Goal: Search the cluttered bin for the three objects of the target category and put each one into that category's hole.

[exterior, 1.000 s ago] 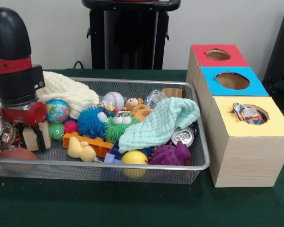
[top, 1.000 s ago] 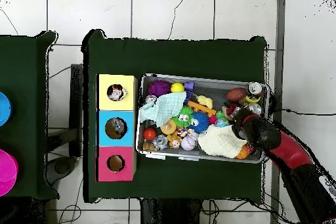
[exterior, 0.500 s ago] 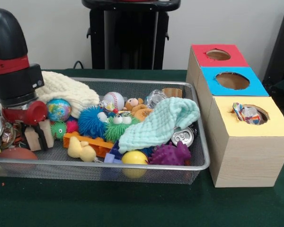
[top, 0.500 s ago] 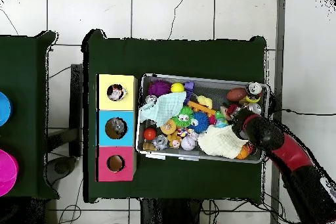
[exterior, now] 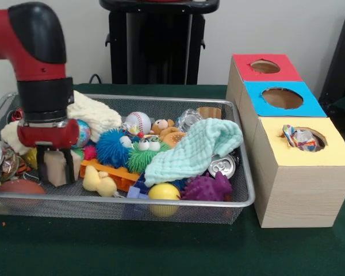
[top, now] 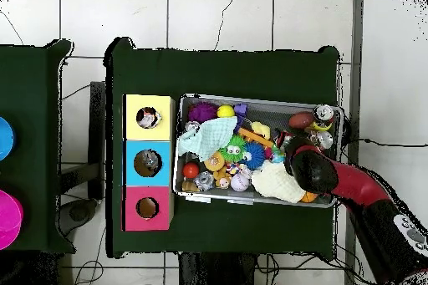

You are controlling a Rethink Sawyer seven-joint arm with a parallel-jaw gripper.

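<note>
Gripper hangs low at the left end of the wire-mesh bin, its jaws open around a pale wooden block just beside the yellow duck. Right of the bin stands the three-hole box; crumpled foil sits in its yellow hole.

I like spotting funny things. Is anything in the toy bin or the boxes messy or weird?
One thing sticks out: a crumpled bit of wrapper sits jammed in the yellow box's hole, poking up instead of dropping through. In the bin, a mint green cloth is flopped over other toys and half hides a silver can.
</note>
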